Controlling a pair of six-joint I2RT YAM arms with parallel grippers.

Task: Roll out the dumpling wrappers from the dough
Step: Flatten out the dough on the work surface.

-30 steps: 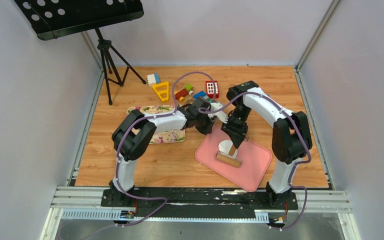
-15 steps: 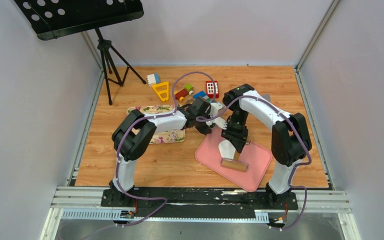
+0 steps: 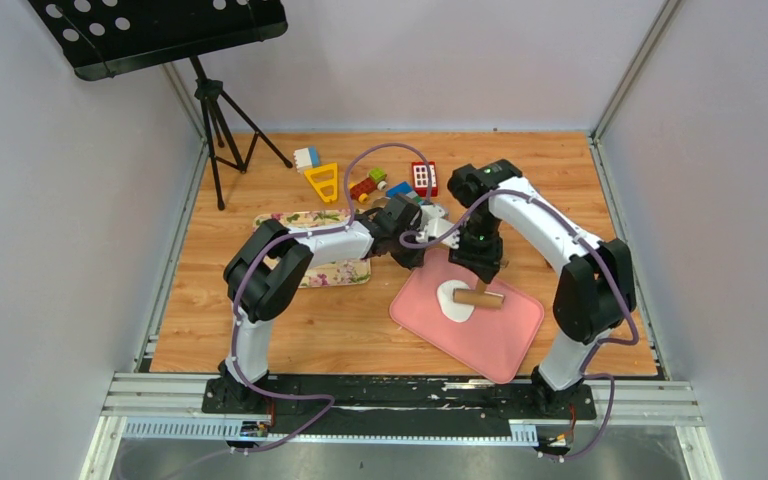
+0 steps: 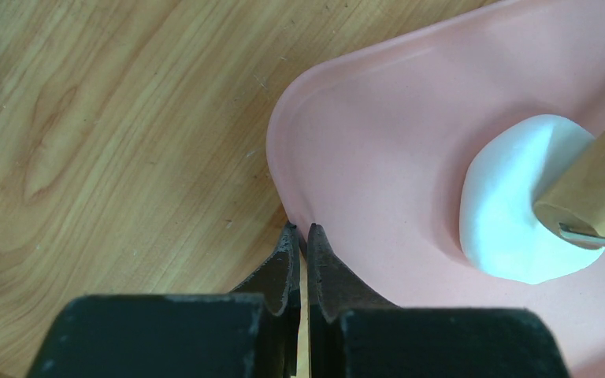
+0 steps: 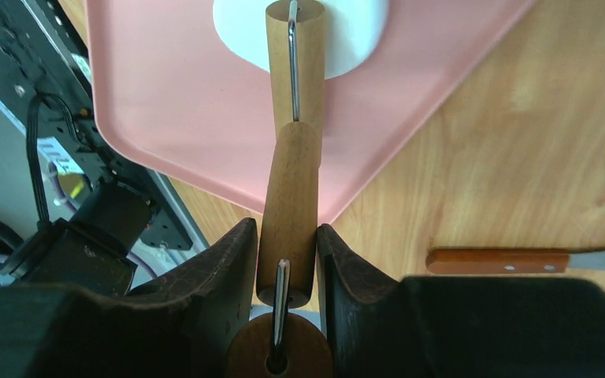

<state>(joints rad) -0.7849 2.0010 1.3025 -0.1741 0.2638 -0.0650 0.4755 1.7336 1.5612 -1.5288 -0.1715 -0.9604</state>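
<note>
The dough (image 3: 451, 301) is a flattened white oval on the pink mat (image 3: 505, 335). It also shows in the left wrist view (image 4: 512, 213) and the right wrist view (image 5: 354, 39). My right gripper (image 5: 287, 228) is shut on the handle of a wooden rolling pin (image 5: 295, 59), whose barrel lies across the dough (image 3: 480, 298). My left gripper (image 4: 301, 232) is shut on the mat's far left edge (image 4: 283, 157) and also shows in the top view (image 3: 415, 250). No round wrappers are in view.
Toy blocks (image 3: 370, 182) lie at the back of the table. A floral cloth (image 3: 322, 270) sits under the left arm. A tripod stand (image 3: 215, 120) is at the back left. A knife with a wooden handle (image 5: 496, 261) lies right of the mat.
The right gripper has drawn the rolling pin from the mat's near part back towards the far side, onto the dough. The left gripper has stayed on the mat edge.
</note>
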